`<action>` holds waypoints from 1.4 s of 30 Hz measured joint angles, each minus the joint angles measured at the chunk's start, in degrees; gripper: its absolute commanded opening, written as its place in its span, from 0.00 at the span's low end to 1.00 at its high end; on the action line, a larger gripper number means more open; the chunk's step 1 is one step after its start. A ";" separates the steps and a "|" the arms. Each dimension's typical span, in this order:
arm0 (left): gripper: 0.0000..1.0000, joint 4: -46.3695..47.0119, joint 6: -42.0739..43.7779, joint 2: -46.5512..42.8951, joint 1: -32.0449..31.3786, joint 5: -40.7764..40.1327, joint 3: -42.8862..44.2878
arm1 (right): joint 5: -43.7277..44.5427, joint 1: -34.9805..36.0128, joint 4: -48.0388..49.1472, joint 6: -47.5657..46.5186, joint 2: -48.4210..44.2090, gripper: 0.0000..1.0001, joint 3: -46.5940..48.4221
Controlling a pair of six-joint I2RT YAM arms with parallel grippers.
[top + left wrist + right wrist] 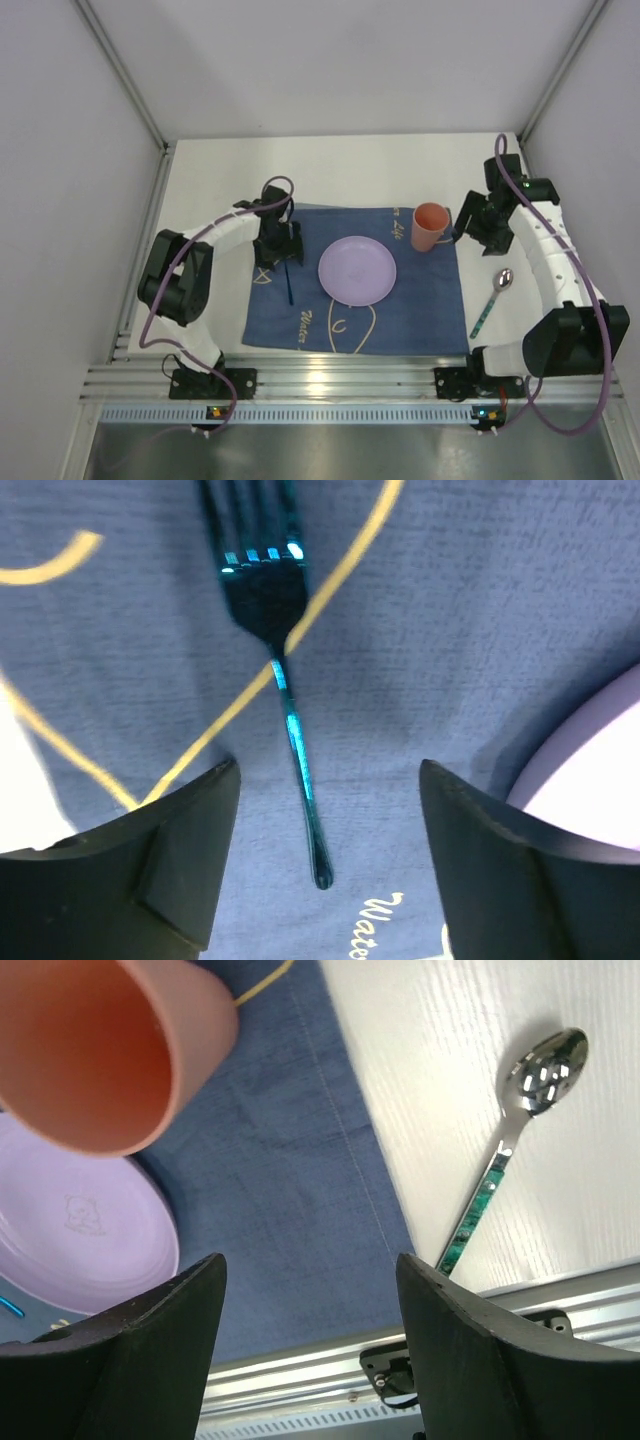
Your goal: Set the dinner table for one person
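Both pairs of jaws stand wide apart and hold nothing. The left gripper (328, 775) hangs over a dark blue metal fork (290, 720), which lies loose on the cloth between its fingers. The right gripper (310, 1265) is empty too, with the cup just ahead of it.

I count one fork, one spoon, one plate, one cup and one cloth. The large white matte dinner table (220, 180) lies under everything, and its ribbed aluminium rail (330, 385) runs left to right along the near edge. On it is spread a dark blue cloth with thin yellow line drawings (420, 310). A round lilac plate (357, 270) sits at the cloth's middle, and a salmon-pink plastic cup (430, 227) stands at its far right corner. The fork lies left of the plate, its long axis near to far and its handle end pointing near. A steel spoon with a green patterned handle (492, 300) rests on bare table right of the cloth, bowl far.

Each arm bows outward from its base, with the left wrist pointing down and the right wrist turned left.
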 measured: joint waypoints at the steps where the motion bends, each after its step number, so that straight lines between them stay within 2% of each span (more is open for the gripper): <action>1: 0.84 -0.09 0.33 -0.55 0.04 -0.94 -0.11 | -0.48 -1.44 0.09 0.02 0.00 0.71 -0.50; 2: 0.88 -0.11 0.72 -1.11 0.24 -2.40 -0.24 | -1.07 -3.17 0.15 -0.02 0.00 0.72 -1.11; 6: 0.90 0.37 3.52 -5.33 4.33 -7.41 -1.79 | -2.38 -7.39 0.44 -0.11 0.22 0.78 -1.68; 11: 0.88 0.85 7.08 -5.53 17.25 -10.75 -3.04 | -3.48 -9.01 2.29 0.28 1.84 0.79 -2.43; 14: 0.88 0.87 8.09 -4.31 21.68 -11.96 -3.85 | -4.07 -10.49 3.74 1.22 4.11 0.79 -4.94; 24: 0.88 1.57 9.62 -4.31 22.38 -13.07 -4.57 | -5.01 -20.31 7.72 5.64 9.68 0.74 -13.66; 32: 0.87 4.22 9.44 -2.82 27.12 -12.46 -4.72 | -1.79 -28.55 9.88 8.22 9.62 0.67 -20.81; 35: 0.87 4.63 9.35 -2.69 27.67 -11.80 -4.72 | -1.81 -29.20 11.34 8.59 10.69 0.60 -22.62; 39: 0.86 5.33 9.33 -2.51 28.11 -11.32 -4.72 | -2.27 -29.16 15.19 8.46 13.68 0.39 -24.04; 40: 0.86 5.38 9.33 -2.51 28.15 -11.34 -4.72 | -2.40 -29.16 16.11 8.46 14.62 0.27 -24.30; 42: 0.86 5.40 9.33 -2.51 28.15 -11.34 -4.72 | -3.85 -28.94 16.63 8.09 15.32 0.17 -24.28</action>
